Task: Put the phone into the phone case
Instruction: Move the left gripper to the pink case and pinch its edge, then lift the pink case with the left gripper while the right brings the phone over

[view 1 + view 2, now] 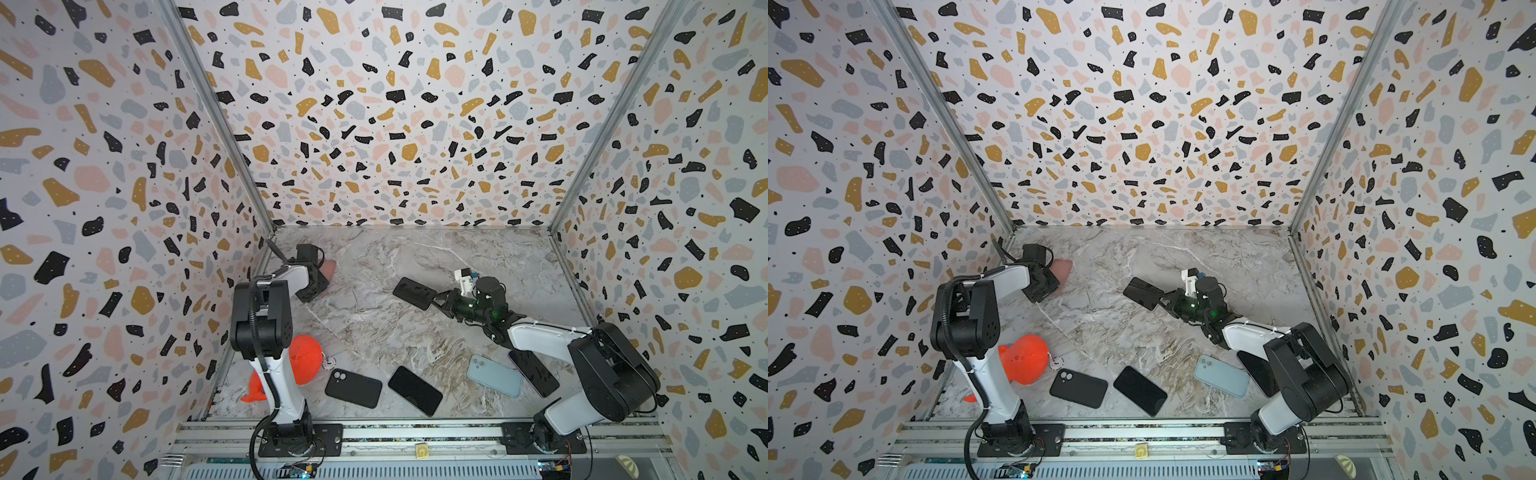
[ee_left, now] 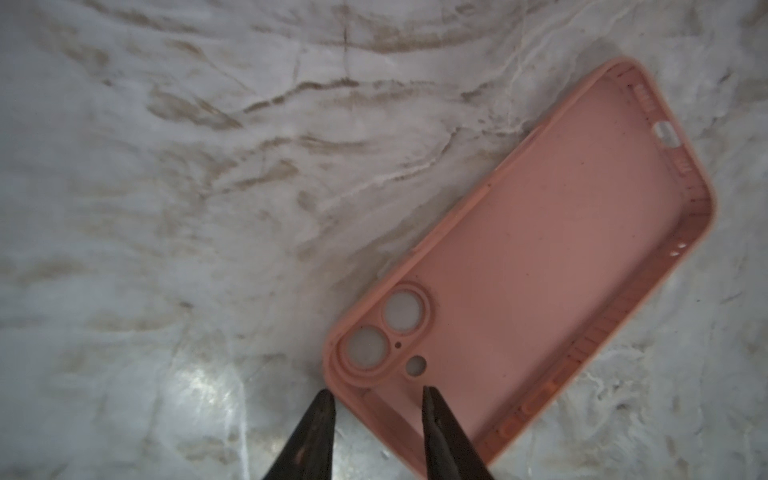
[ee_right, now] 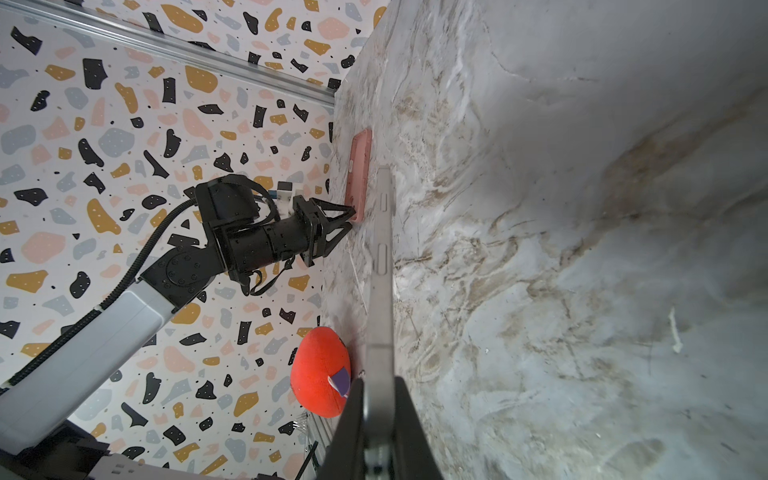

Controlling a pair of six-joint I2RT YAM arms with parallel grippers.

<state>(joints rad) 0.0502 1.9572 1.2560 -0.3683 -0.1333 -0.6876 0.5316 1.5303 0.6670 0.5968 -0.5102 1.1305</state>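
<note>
The pink phone case [image 2: 540,270] lies open side up at the far left of the marble table, partly hidden under my left wrist in both top views [image 1: 329,268] [image 1: 1062,270]. My left gripper [image 2: 376,392] is open and straddles the case's camera-end wall, with one finger inside and one outside. The black phone [image 1: 413,293] [image 1: 1143,293] hangs above the middle of the table. My right gripper [image 1: 434,299] is shut on one of its short ends. In the right wrist view the phone [image 3: 382,270] shows edge-on between the jaws of that gripper [image 3: 380,415], pointing toward the case [image 3: 359,174].
Near the front edge lie a black case [image 1: 353,387], a black phone [image 1: 414,390], a light blue phone [image 1: 494,375] and a dark phone [image 1: 534,372] partly under the right arm. An orange ball [image 1: 305,363] sits by the left arm's base. Patterned walls enclose three sides.
</note>
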